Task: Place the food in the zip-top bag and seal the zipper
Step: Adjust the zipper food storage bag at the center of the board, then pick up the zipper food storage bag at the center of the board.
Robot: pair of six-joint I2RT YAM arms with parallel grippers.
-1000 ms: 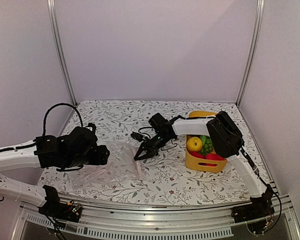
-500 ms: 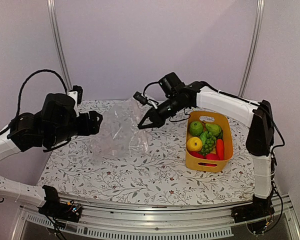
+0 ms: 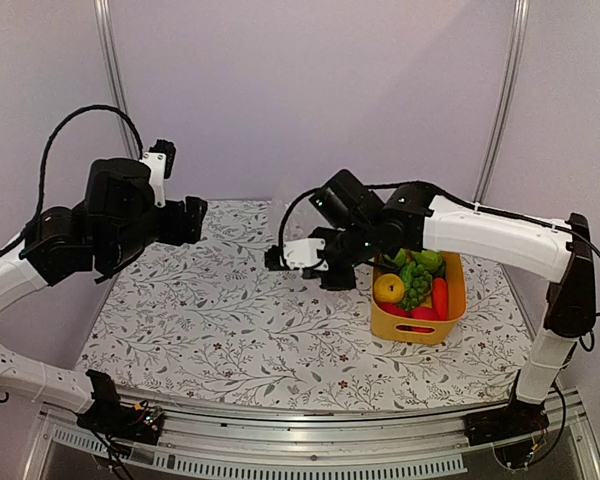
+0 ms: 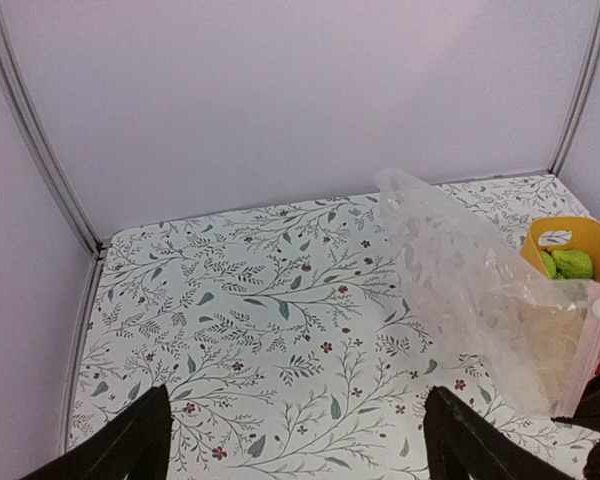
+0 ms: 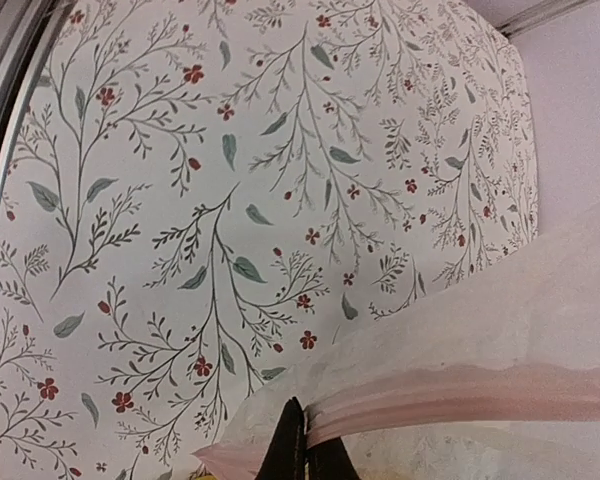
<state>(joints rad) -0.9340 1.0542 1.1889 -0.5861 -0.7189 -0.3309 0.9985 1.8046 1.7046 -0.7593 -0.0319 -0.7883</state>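
The clear zip-top bag [image 4: 460, 270] hangs in the air, held by my right gripper [image 5: 302, 445], which is shut on its mouth edge at the pinkish zipper strip [image 5: 460, 395]. In the top view the right gripper [image 3: 330, 272] sits just left of the yellow basket [image 3: 420, 330]; the bag hardly shows there. The food lies in the basket: a yellow round piece [image 3: 388, 288], green grapes [image 3: 414, 285], a carrot [image 3: 439, 297], a green pear [image 3: 427, 260] and red pieces [image 3: 398, 310]. My left gripper [image 4: 300, 450] is open and empty, raised at the left [image 3: 195, 220], apart from the bag.
The floral tablecloth [image 3: 230, 330] covers the table. Pale walls with metal corner posts [image 3: 120, 110] close in the back and sides. In the left wrist view the basket's rim [image 4: 580, 235] shows behind the bag.
The bag went from lying on the table to hanging in the air. The right gripper carried it right, next to the basket. The left gripper no longer touches it.
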